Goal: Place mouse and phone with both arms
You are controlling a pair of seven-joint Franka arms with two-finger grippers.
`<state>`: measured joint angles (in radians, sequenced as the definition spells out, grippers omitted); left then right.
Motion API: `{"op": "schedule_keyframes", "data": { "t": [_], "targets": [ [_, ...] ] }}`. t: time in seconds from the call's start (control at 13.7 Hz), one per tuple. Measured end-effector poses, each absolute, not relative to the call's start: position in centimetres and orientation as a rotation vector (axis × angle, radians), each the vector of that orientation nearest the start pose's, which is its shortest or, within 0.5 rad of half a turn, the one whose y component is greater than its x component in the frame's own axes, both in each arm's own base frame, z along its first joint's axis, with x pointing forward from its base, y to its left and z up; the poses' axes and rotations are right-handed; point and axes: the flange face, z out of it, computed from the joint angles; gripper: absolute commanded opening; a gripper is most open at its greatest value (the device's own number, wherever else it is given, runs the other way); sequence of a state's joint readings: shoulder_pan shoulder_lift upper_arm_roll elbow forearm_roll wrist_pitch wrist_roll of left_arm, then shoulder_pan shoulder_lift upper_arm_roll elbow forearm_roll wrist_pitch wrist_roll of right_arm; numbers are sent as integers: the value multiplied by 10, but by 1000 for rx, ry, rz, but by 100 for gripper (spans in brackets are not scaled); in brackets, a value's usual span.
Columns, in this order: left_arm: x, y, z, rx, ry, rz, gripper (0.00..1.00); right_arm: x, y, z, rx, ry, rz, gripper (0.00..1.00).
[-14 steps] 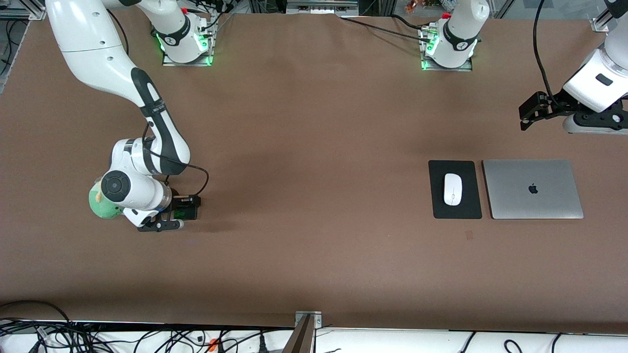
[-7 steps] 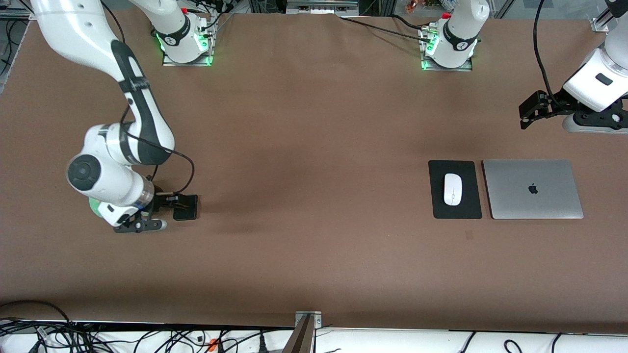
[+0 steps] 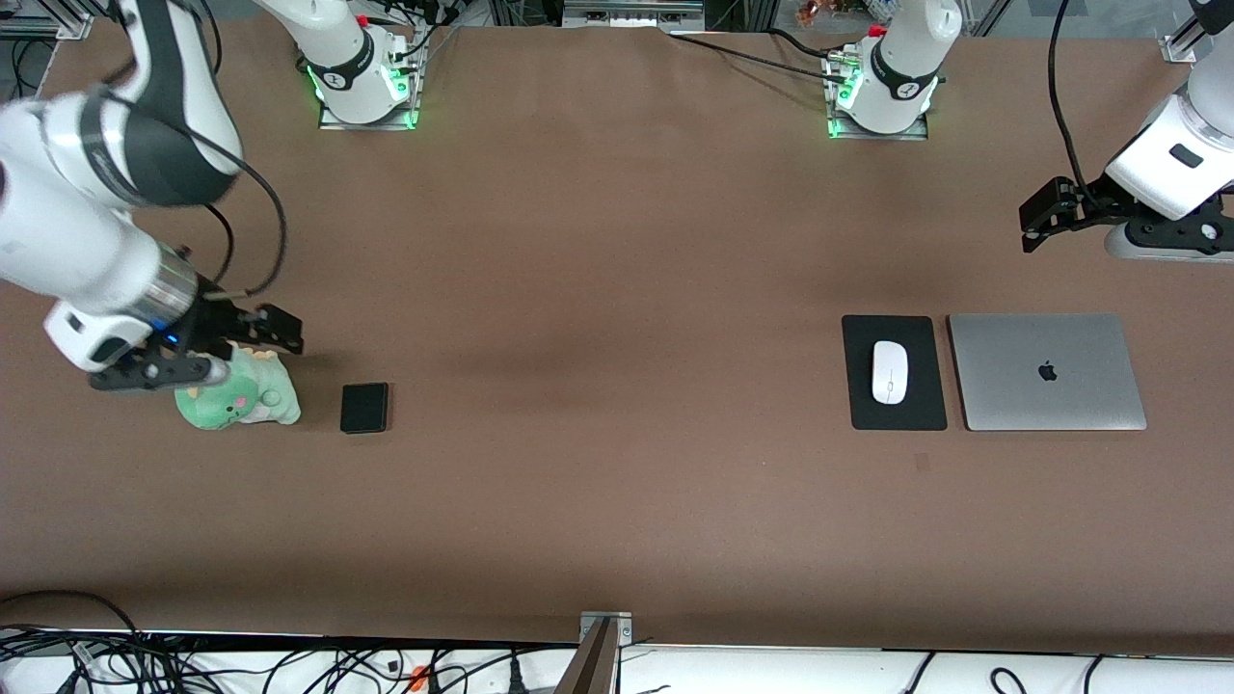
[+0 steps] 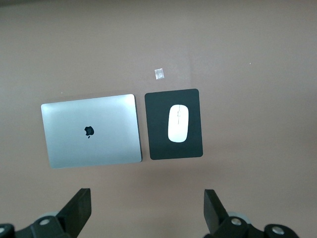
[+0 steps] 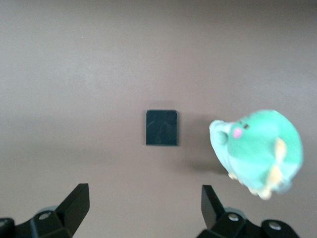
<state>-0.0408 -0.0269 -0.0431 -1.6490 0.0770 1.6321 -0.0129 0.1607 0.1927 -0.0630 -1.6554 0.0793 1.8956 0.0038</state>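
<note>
The black phone (image 3: 364,408) lies flat on the table toward the right arm's end, beside a green plush toy (image 3: 236,397). It also shows in the right wrist view (image 5: 161,127). My right gripper (image 3: 280,333) is open and empty, raised over the phone; its own view shows it wide open (image 5: 143,203). The white mouse (image 3: 890,371) rests on a black pad (image 3: 861,405) toward the left arm's end, also seen in the left wrist view (image 4: 178,123). My left gripper (image 3: 1033,226) waits open and empty, up above the table; its own view shows it wide open (image 4: 147,206).
A closed silver laptop (image 3: 1047,371) lies beside the black pad, toward the left arm's end; it also shows in the left wrist view (image 4: 91,130). A small pale mark (image 3: 923,463) sits on the table nearer the front camera than the pad.
My right gripper has left the phone on the table and risen straight up, uncovering the green plush toy. The left arm has not moved.
</note>
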Motion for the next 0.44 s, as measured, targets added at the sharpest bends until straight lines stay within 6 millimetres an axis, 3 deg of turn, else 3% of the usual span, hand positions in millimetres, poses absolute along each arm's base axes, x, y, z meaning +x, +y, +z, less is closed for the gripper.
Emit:
{"op": "schedule_keyframes", "data": {
  "t": [0.22, 0.44],
  "targets": [
    [549, -39, 608, -3062, 115, -19, 100, 599, 63, 541, -3067, -107, -65, 100],
    [549, -39, 608, -3062, 115, -17, 100, 597, 51, 551, -3069, -82, -74, 100]
  ]
}}
